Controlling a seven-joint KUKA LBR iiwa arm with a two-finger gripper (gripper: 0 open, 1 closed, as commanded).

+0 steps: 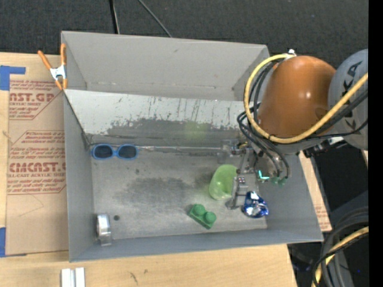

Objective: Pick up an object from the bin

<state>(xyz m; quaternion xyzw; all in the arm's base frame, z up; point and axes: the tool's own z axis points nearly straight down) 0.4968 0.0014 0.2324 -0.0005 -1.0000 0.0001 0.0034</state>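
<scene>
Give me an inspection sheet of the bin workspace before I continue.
Surface: grey metal bin, floor scuffed and streaked.
Job's things: pale green rounded object and blue-and-white crumpled object, front right, beside the claw.
Clutter: green brick front centre; blue sunglasses rear left; small silver object front left corner.
Claw: low between the pale green and blue-and-white things.
Cables: yellow and black cables looped round the orange wrist cover.
Surroundings: dark floor behind the bin; pale tabletop in front.

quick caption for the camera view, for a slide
Gripper low at the right of the grey bin, between a pale green cup and a shiny blue object, blue sunglasses far left
</scene>
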